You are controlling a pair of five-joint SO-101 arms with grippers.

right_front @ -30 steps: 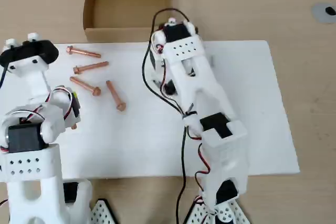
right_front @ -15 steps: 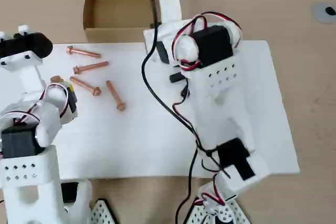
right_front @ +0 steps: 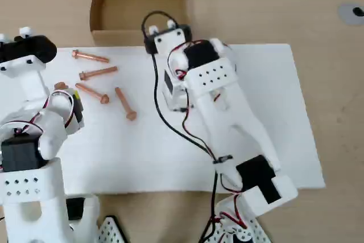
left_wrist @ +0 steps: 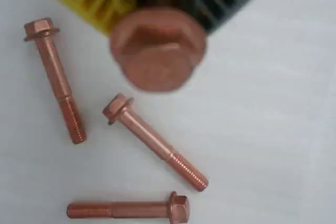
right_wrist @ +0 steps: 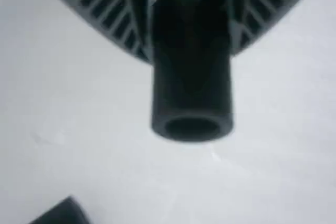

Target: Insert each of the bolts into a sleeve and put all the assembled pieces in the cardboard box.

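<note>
White sheet (right_front: 142,157) on tan wooden table (right_front: 335,112)

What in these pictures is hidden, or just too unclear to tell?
- High view: the cardboard box loses its far part to the top edge.
- Left wrist view: the held bolt has a blurred head that hides most of its shank.
- Right wrist view: the sleeve has a bore too dark to see into.
- Right wrist view: the dark piece is cut off at the corner and cannot be identified.

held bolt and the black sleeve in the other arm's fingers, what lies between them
In the high view: a loose bolt, then a second bolt, both on the white mat.
</note>
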